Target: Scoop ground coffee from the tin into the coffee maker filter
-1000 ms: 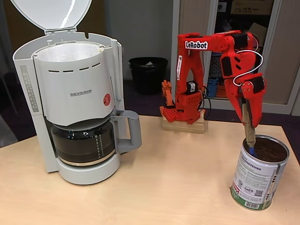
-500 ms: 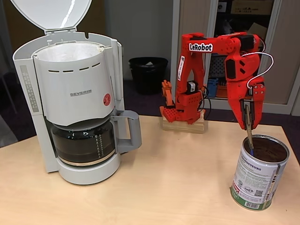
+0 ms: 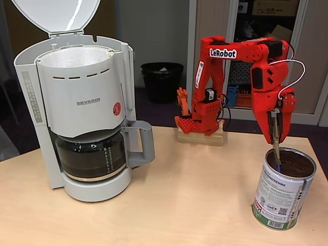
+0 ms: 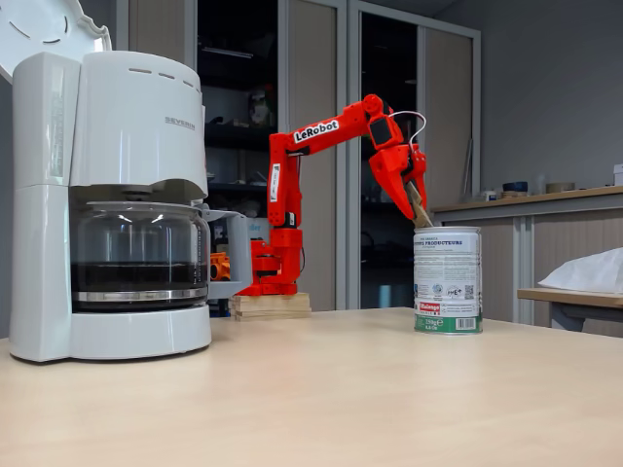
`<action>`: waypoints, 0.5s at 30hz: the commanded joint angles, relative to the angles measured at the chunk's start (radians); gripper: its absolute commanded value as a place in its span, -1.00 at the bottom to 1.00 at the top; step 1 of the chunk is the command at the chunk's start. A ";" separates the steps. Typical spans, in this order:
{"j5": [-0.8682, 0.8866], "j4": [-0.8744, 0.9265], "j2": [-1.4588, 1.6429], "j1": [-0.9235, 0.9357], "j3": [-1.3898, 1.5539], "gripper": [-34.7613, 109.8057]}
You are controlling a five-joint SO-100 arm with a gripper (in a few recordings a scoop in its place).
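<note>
The red arm [image 3: 241, 56] carries "LeRobot" in black letters on a white label on its upper link, readable in both fixed views. Its gripper [image 3: 275, 138] points down at a slight tilt over the tin [image 3: 282, 197], which stands at about 4 o'clock on the table [image 3: 179, 205]. The fingers are closed on a thin wooden-looking stick [image 3: 277, 154] with a blue tip; the tip goes inside the tin's mouth, near the rim at approx. 9 o'clock. If the tip touches the ground coffee [image 3: 294, 164], I cannot tell. The coffee is dark brown and sits a little below the rim.

The tin label is white with a green band at the bottom, black print, a QR code and a barcode. One word reads approx. "PRODUCTEURS"; the rest is too small.

The coffee maker [image 3: 77, 118] stands at 9 o'clock, w/ "SEVERIN" and a red round sticker on the pale basket. The white paper filter [image 3: 77, 55] lines the basket top, and the lid [image 3: 56, 15] is open upward. The glass carafe [image 3: 92, 156] below holds dark liquid.

A black bin [image 3: 161, 79] stands on the floor behind, at 12 o'clock.
</note>
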 commanded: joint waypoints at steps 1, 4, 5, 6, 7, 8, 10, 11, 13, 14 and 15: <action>0.026 0.003 -0.018 -0.034 -0.018 -0.52; 0.044 0.008 -0.037 -0.052 -0.040 -0.52; 0.051 0.011 -0.043 -0.057 -0.048 -0.52; 0.058 0.012 -0.046 -0.063 -0.055 -0.52; 0.066 0.015 -0.051 -0.067 -0.060 -0.52; 0.074 0.018 -0.054 -0.074 -0.067 -0.52; 0.086 0.029 -0.063 -0.086 -0.081 -0.52; 0.094 0.034 -0.064 -0.091 -0.087 -0.52; 0.106 0.044 -0.067 -0.101 -0.100 -0.52; 0.110 0.054 -0.071 -0.106 -0.109 -0.52; 0.118 0.063 -0.072 -0.110 -0.120 -0.52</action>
